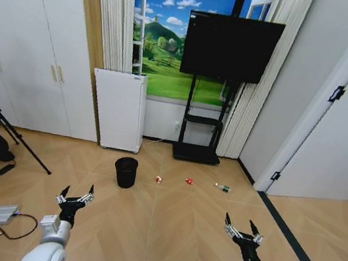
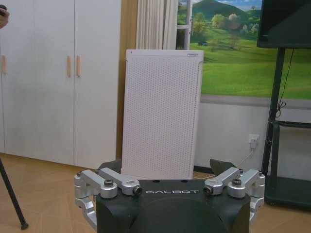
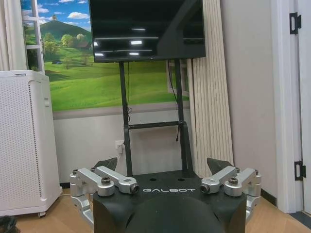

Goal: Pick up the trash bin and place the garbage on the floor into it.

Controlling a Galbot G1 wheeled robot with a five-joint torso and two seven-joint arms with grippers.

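The trash bin (image 1: 126,171) stands upright on the wood floor (image 1: 165,228) at centre frame, its inside too dark to read. To its right lie the red-and-white wrapper (image 1: 159,179), the red wrapper (image 1: 188,181) and the bottle (image 1: 222,188), spaced apart. Bare floor separates them from the left claw (image 1: 77,194) and right claw (image 1: 243,229), both spread wide and empty, at the lower frame
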